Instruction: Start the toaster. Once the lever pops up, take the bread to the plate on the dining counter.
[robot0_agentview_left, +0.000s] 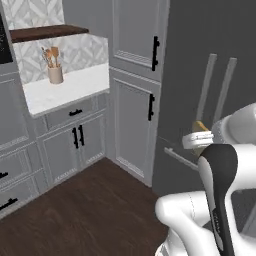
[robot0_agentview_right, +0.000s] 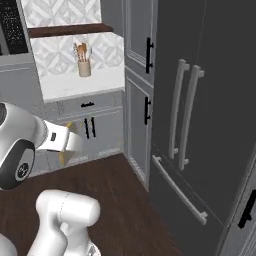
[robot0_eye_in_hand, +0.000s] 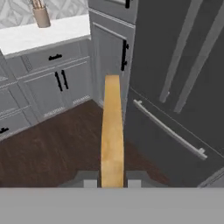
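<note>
Grey cabinets, fridge (robot0_agentview_right: 210, 100) & dark wood floor ahead. End effector (robot0_eye_in_hand: 112, 183) clamped on bread (robot0_eye_in_hand: 112, 131), edge-on, carried mid-air. Keep grip firm, drive smoothly, w/o swinging near fridge.

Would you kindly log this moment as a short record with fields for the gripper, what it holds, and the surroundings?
gripper: shut on the bread, slice edge-on between the fingertips
bread position: held in the air above the dark wood floor
ahead: dark fridge, grey cabinets
counter: white top carrying a utensil holder
</note>
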